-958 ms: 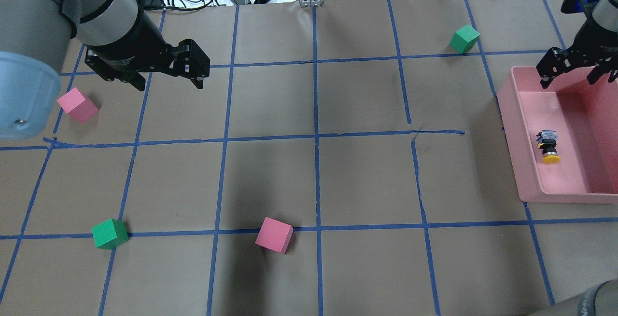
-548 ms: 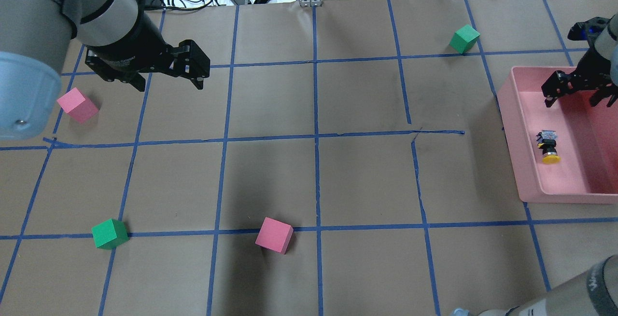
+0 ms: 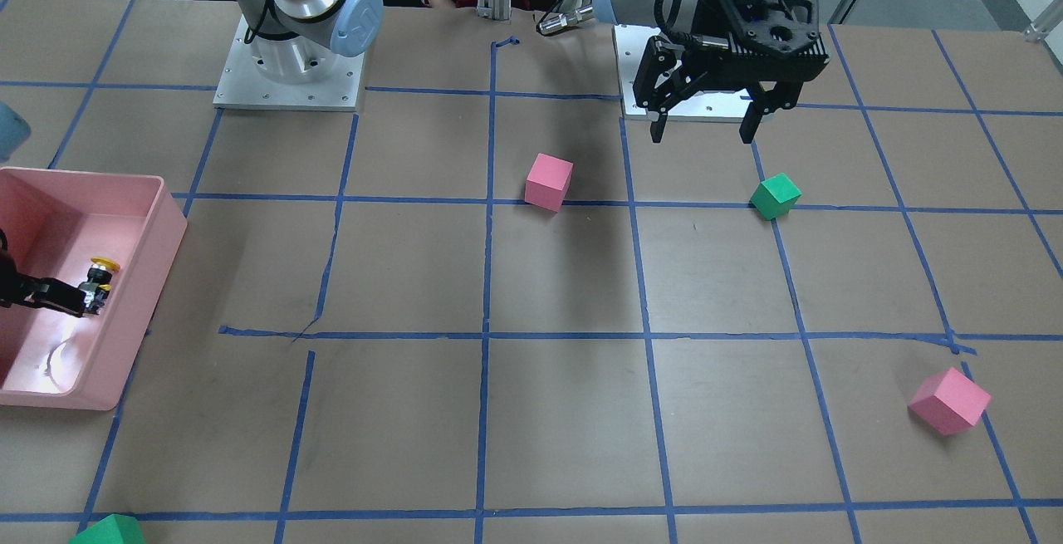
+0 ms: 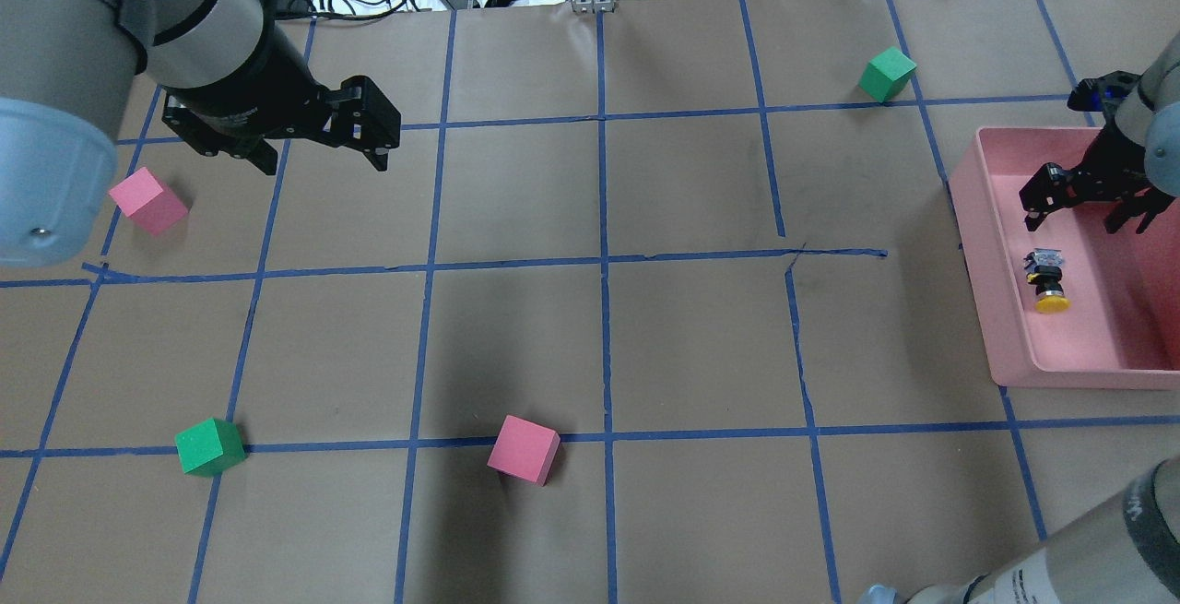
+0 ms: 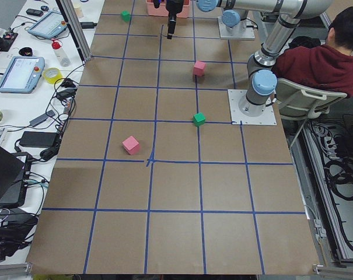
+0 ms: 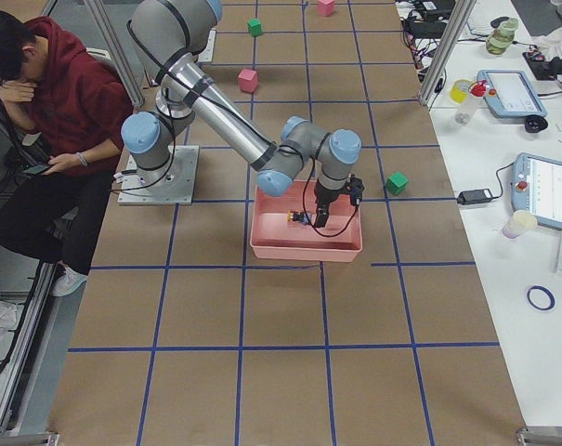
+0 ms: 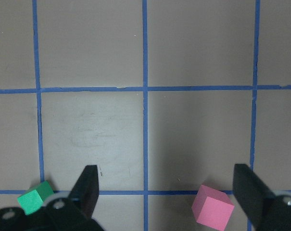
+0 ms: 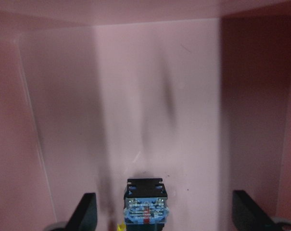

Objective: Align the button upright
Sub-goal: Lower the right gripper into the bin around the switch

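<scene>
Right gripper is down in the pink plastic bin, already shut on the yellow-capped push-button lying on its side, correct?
Not shut: the right wrist view shows the right gripper open, its fingers wide apart either side of the yellow-capped push-button. The rest holds: down in the pink plastic bin, button on its side.

Four cubes lie on the surface: two pink, the left pink cube and the near pink cube, and two green, the near green cube and the far green cube. There is one pink bin and one button. Two arms show, one gripper each: the left gripper and the right gripper. One person is in view.
</scene>
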`<state>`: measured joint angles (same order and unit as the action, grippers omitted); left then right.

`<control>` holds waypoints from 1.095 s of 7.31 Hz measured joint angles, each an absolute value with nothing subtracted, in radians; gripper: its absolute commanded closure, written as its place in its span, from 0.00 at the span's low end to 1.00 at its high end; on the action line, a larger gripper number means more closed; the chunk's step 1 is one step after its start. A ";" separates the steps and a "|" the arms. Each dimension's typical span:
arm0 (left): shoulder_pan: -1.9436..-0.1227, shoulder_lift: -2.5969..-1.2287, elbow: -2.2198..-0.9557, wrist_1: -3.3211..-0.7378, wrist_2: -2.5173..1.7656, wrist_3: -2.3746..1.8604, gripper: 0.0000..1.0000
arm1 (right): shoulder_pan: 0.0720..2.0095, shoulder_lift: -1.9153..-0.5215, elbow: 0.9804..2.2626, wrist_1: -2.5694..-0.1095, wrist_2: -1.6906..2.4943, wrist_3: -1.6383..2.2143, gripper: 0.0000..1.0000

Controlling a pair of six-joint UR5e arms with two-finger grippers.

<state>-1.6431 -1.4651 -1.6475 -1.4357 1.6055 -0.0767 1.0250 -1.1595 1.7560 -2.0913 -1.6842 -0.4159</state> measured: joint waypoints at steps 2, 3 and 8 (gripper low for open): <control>-1.644 -1.465 -1.647 -1.436 1.604 -0.077 0.00 | 1.023 -1.140 1.765 -2.093 -1.690 -0.418 0.33; -1.644 -1.466 -1.647 -1.436 1.604 -0.077 0.00 | 1.022 -1.134 1.768 -2.093 -1.689 -0.419 0.76; -1.646 -1.466 -1.647 -1.436 1.605 -0.077 0.00 | 1.024 -1.164 1.755 -2.077 -1.676 -0.414 1.00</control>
<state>-1.6459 -1.4665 -1.6475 -1.4358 1.6045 -0.0774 1.0236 -1.1639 1.7552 -2.0775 -1.6764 -0.4145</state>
